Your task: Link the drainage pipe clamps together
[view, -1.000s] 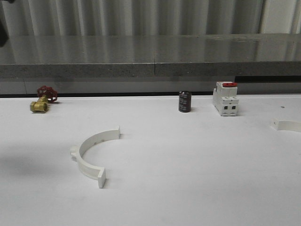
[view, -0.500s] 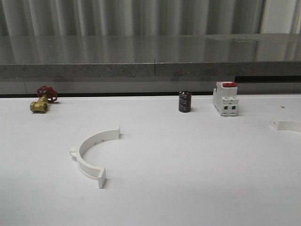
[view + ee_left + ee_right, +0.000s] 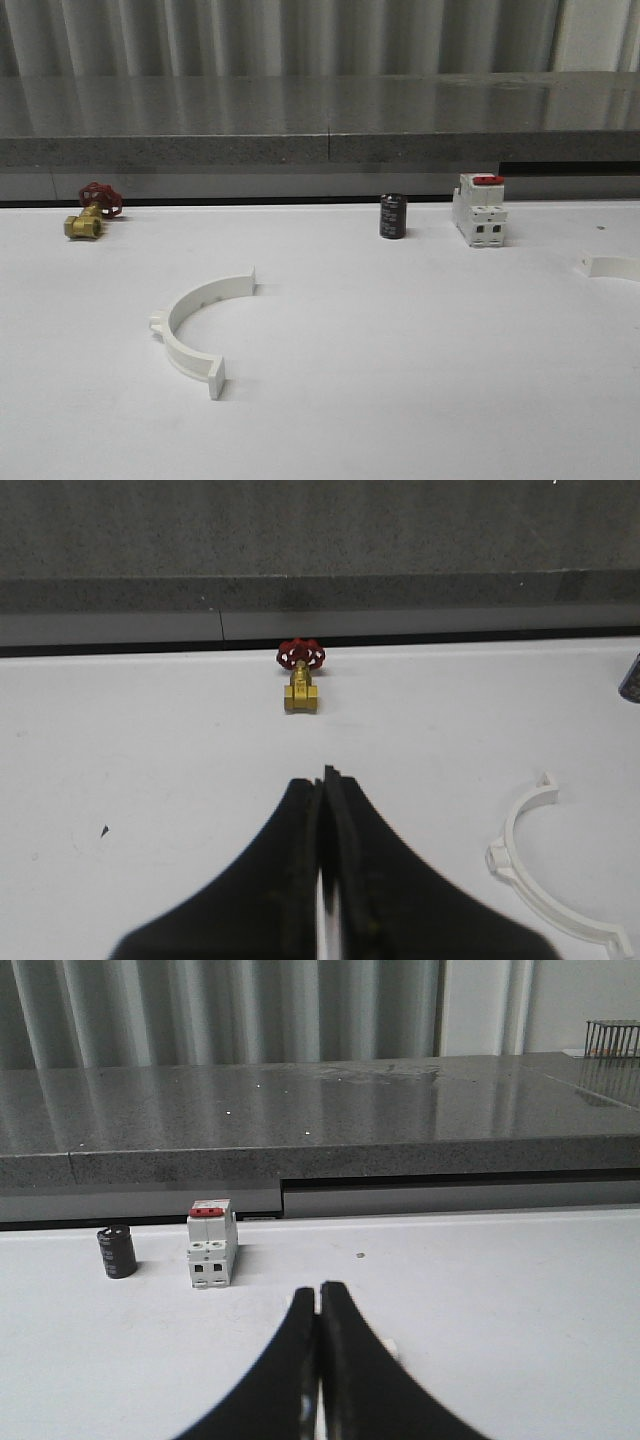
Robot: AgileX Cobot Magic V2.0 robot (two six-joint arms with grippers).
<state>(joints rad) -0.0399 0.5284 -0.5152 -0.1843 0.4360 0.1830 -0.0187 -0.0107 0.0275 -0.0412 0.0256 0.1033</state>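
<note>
One white half-ring drainage pipe clamp (image 3: 186,358) lies flat on the white table left of centre, its open side facing right. My left gripper (image 3: 325,778) is shut with nothing in it, and that clamp (image 3: 503,857) lies off to one side of its fingers. The other clamp (image 3: 612,266) lies at the table's far right edge, cut off by the frame. My right gripper (image 3: 319,1288) is shut and empty above the table. A small white corner (image 3: 388,1346) that looks like that clamp pokes out from behind its fingers.
A brass valve with a red handle (image 3: 90,212) sits at the back left. A black cylinder (image 3: 392,216) and a white breaker with a red top (image 3: 479,210) stand at the back right of centre. A grey stone ledge (image 3: 330,120) runs behind the table.
A dark shape at the upper left edge of the front view and its shadow on the table have gone. The clamps and other objects have not moved.
</note>
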